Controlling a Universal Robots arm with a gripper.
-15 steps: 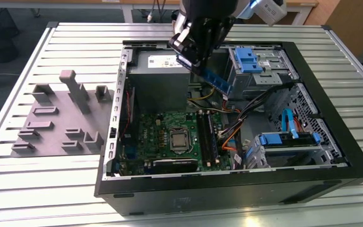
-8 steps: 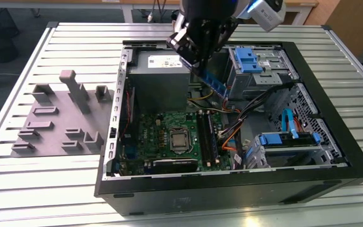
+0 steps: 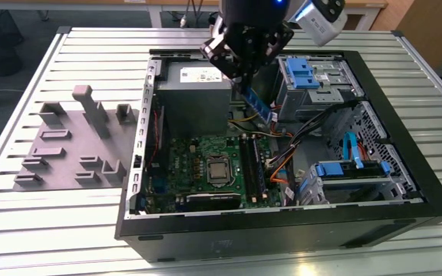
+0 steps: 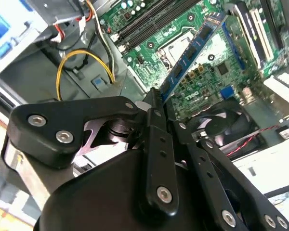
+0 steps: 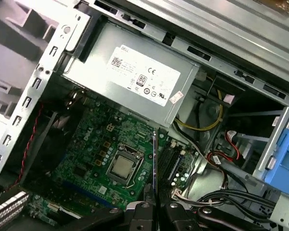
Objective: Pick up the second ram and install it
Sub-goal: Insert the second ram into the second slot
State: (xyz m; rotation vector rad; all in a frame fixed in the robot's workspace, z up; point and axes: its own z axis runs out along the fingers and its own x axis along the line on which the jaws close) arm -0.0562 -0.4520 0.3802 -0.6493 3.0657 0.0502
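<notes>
The arm comes down from the top of the exterior view, its black tool (image 3: 246, 77) pointing downward. The two black fingers (image 4: 154, 103) are closed together, pinching one end of the second ram (image 4: 192, 50), which sticks out beyond the fingertips and hangs below the tool at a slant. A pale camera housing (image 3: 321, 17) sits just beside the wrist.

Hidden and cut-off parts

The second ram (image 4: 192, 53) has its gripped end buried behind the gripper (image 4: 156, 103); the arm (image 3: 252, 11) runs off the exterior view's top edge.
</notes>
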